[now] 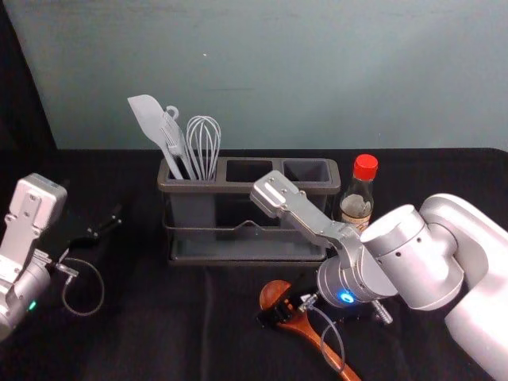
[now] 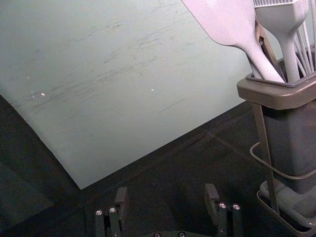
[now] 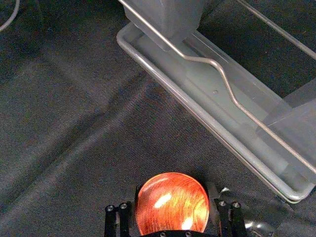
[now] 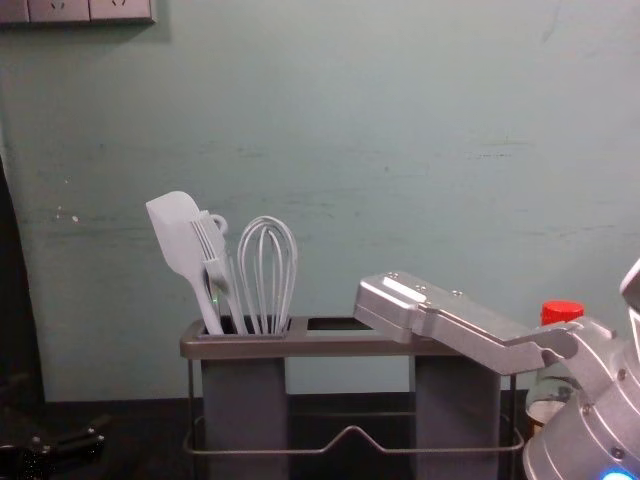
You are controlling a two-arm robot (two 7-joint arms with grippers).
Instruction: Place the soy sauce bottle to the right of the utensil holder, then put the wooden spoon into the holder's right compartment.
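The wooden spoon [image 1: 300, 324] lies on the black cloth before the utensil holder [image 1: 246, 188], handle toward the front right. My right gripper [image 1: 279, 312] is low at the spoon, near its bowl. In the right wrist view the reddish bowl [image 3: 173, 192] sits between the fingers of the open right gripper [image 3: 172, 210]. The soy sauce bottle [image 1: 357, 198], red-capped, stands upright just right of the holder; in the chest view my right arm partly covers the bottle [image 4: 561, 312]. Left of the holder is my left gripper [image 1: 105, 228], open and empty in its wrist view [image 2: 166, 203].
A spatula [image 1: 151, 123], a brush and a whisk [image 1: 204, 143] stand in the holder's left compartment. The middle and right compartments [image 1: 308, 171] hold nothing visible. A wire rail [image 4: 350, 436] runs along the holder's front. A pale wall [image 1: 278, 71] rises behind the table.
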